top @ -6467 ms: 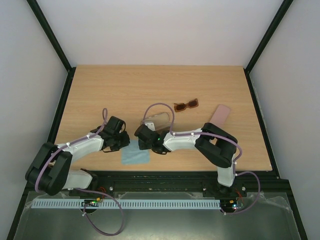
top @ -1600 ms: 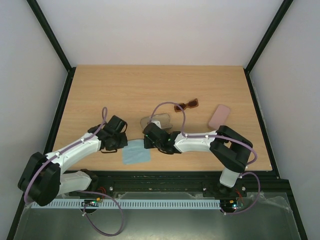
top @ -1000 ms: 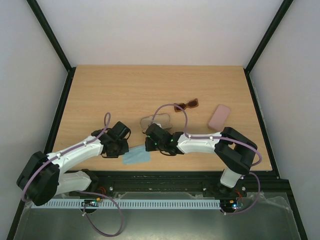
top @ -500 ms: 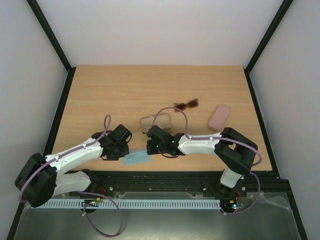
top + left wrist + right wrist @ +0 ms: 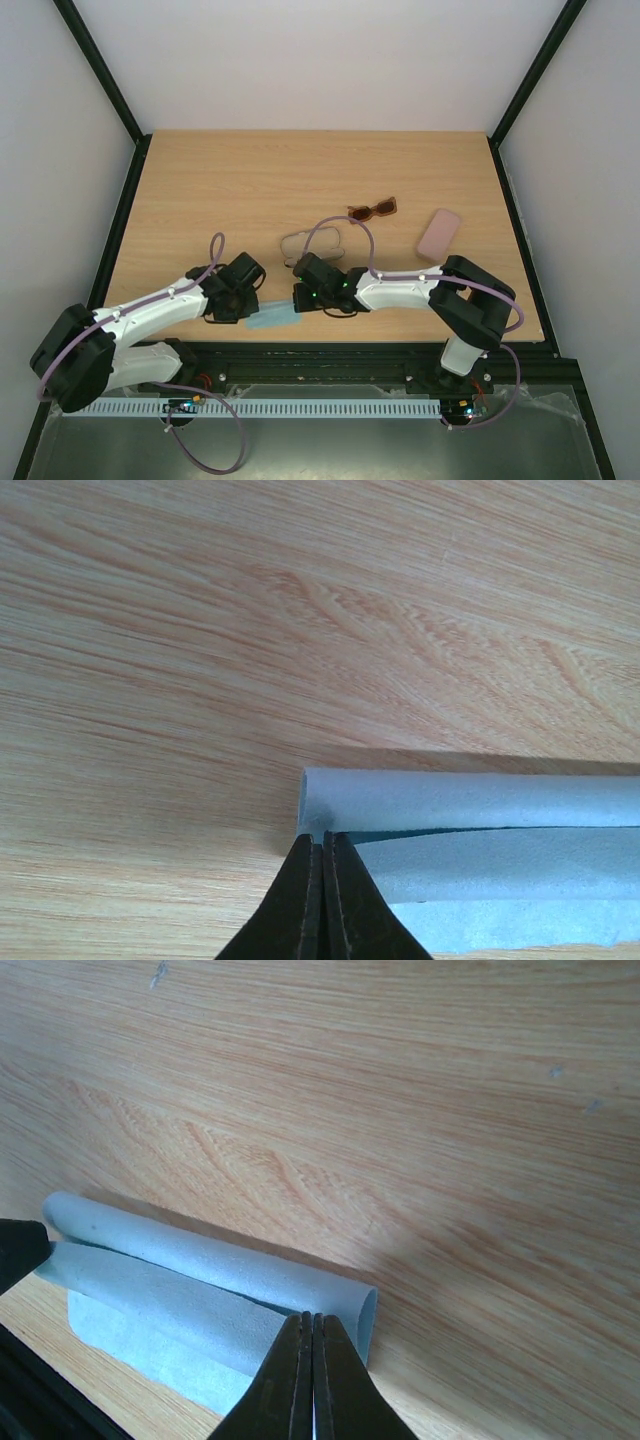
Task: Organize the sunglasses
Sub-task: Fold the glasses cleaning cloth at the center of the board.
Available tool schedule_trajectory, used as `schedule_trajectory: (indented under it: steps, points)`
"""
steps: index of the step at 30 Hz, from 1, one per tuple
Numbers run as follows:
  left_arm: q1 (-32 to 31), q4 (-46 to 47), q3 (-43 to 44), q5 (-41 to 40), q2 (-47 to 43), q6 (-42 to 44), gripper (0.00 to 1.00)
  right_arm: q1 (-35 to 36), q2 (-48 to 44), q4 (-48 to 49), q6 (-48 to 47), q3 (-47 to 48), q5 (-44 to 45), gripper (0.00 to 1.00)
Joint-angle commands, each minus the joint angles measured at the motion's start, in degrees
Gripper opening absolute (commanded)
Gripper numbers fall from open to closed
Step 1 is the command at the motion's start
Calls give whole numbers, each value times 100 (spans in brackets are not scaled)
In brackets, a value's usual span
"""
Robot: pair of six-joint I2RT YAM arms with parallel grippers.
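Note:
The reddish-brown sunglasses (image 5: 372,210) lie folded at the table's centre right. An open, clear-grey glasses case lies just beyond my right wrist. Neither gripper touches them. Near the front edge lies a light blue cloth (image 5: 270,318), its far edge rolled over toward me. My left gripper (image 5: 250,310) is shut on the cloth's left end (image 5: 480,810), its tips (image 5: 322,838) pinching the upper layer. My right gripper (image 5: 297,304) is shut on the right end (image 5: 200,1270), with its tips (image 5: 308,1318) pressed together on the folded layer.
A flat pink case (image 5: 439,233) lies at the right of the table. The black frame rail (image 5: 330,350) runs just in front of the cloth at the near edge. Bare wood fills the far half of the table (image 5: 300,170).
Both grippers have drawn the cloth's far edge toward the near table edge, rolling it over itself. The cloth now looks narrower from above. The sunglasses and the pink case have not moved.

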Motion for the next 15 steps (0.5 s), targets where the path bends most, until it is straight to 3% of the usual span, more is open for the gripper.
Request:
schedule_trajectory:
  steps: [1, 15]
  points:
    - [-51, -44, -78, -67, 21, -118, 2, 94, -49, -166, 94, -104, -7, 1]
    - [-226, -12, -189, -49, 45, -201, 2, 154, 12, -197, 94, -159, -5, 1]
